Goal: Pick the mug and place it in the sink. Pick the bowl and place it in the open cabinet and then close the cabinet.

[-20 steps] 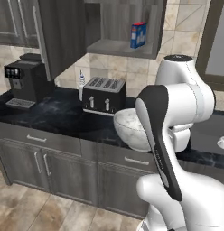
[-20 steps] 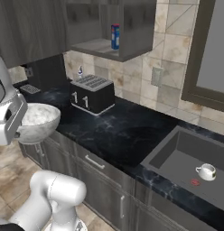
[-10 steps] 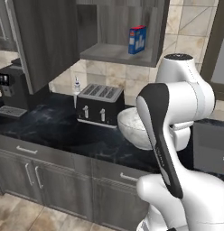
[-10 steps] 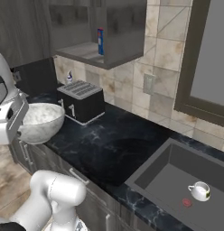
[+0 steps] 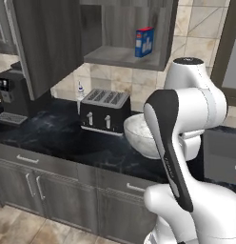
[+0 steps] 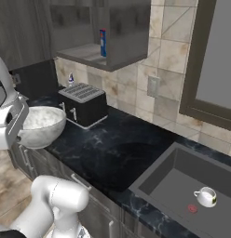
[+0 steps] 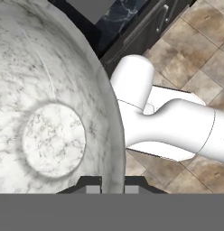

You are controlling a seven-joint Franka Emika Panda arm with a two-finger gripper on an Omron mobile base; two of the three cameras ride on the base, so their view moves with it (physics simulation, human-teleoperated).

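**A:** Mug [image 6: 205, 196] already in the sink [image 6: 173, 186]; which step is this?

**B:** The bowl's. The gripper [image 7: 112, 186] pinches the rim of the bowl [image 6: 40, 125], held in the air at the bench [image 6: 117, 148] edge beside the toaster [image 6: 83, 104].

**A:** Next?

**B:** Likely a lift to the open cabinet [image 5: 120, 33] shelf above, clearing the box [image 5: 144, 42], then shutting the door.

Beige stone-tile wall [image 6: 171, 44], black marble counter [image 6: 122, 144], brown tiled floor [image 7: 195, 58], dark-framed window [image 6: 215, 60]
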